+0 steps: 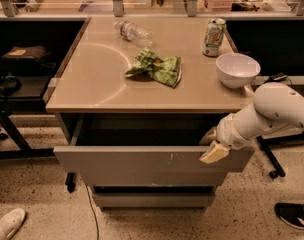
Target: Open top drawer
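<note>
The top drawer [152,159] is a wide grey front with pale scuff marks right of centre. It stands pulled out from the cabinet, with a dark gap open behind its top edge under the tabletop [92,79]. My gripper [212,145], on the white arm [272,111] coming in from the right, is at the right end of the drawer front, against its top edge. A narrower grey drawer front [152,199] sits closed below it.
On the tabletop are a white bowl [237,69], a drink can [214,36], a green crumpled bag [157,68] and a plastic bottle [133,31]. A black stand [12,129] is at the left. Shoes show at the floor's bottom right [294,215] and bottom left [7,224].
</note>
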Robot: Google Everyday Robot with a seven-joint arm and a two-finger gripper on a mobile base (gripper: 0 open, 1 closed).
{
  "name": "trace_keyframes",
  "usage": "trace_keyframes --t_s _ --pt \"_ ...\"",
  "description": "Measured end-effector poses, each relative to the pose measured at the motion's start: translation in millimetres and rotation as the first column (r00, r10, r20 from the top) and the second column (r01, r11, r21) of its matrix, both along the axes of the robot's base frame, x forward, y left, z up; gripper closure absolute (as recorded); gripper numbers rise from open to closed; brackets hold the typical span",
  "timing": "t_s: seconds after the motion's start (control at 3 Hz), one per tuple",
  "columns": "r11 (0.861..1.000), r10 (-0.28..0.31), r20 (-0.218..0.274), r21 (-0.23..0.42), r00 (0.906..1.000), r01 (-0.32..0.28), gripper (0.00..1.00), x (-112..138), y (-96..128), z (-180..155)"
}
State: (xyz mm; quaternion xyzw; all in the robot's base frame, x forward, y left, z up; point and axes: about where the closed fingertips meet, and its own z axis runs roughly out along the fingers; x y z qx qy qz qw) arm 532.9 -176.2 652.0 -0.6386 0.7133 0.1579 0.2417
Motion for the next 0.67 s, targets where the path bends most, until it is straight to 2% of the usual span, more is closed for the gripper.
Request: trace_keyframes --t_s 0.33,0.67 --pt "1.000 0.000 0.000 0.000 1.0000 0.000 0.86 0.0 0.0 0.0" --pt "1.000 0.000 0.000 0.000 1.0000 0.000 0.63 0.0 0.0 0.0"
